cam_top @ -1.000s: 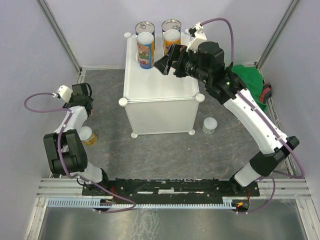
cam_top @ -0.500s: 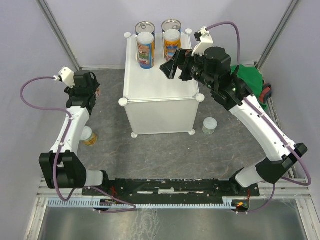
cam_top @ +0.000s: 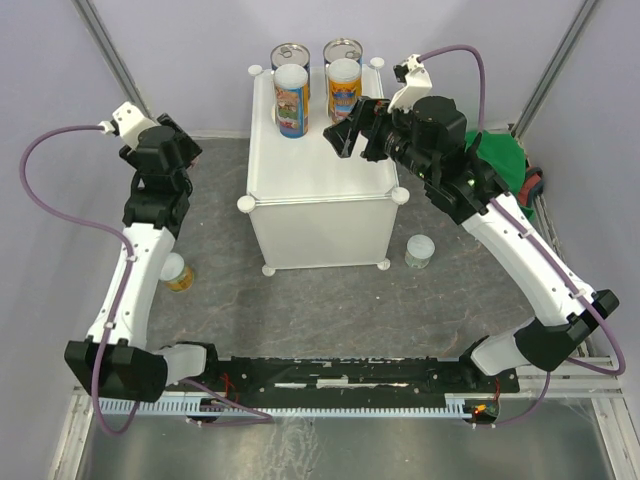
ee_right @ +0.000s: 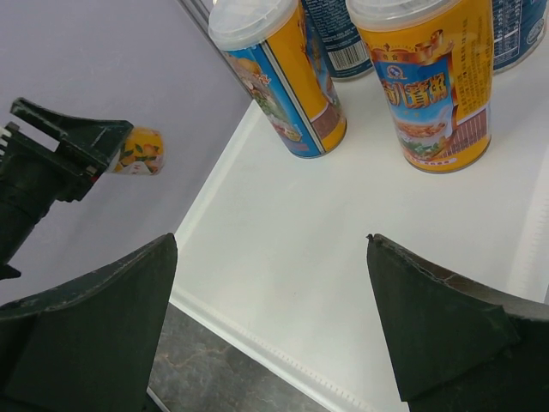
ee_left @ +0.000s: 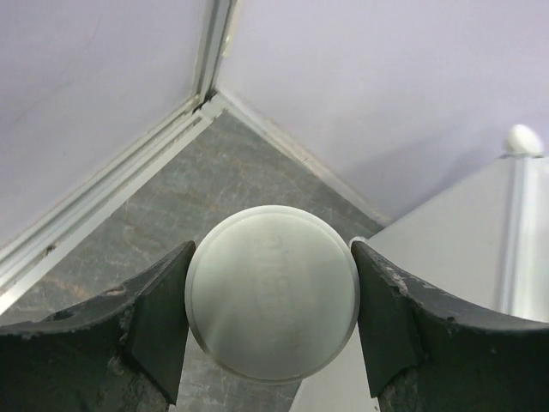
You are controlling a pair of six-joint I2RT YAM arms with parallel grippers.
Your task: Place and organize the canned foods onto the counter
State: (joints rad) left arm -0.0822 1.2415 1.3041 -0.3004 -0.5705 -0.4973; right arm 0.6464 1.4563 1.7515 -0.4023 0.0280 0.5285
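The white counter bears two blue cans with silver tops, a colourful can and a yellow can at its back. My right gripper hovers open and empty over the counter top, in front of the colourful can and the yellow can. My left gripper is raised left of the counter, shut on a white-lidded can with an orange label; that can is hidden in the top view.
An orange-labelled can stands on the grey floor to the left. A pale green can stands by the counter's front right foot. A green cloth lies at the right wall. The counter's corner knob is right of my left gripper.
My left arm has risen and stretched toward the back, carrying its can up beside the counter. My right gripper has shifted slightly right over the counter, still open.
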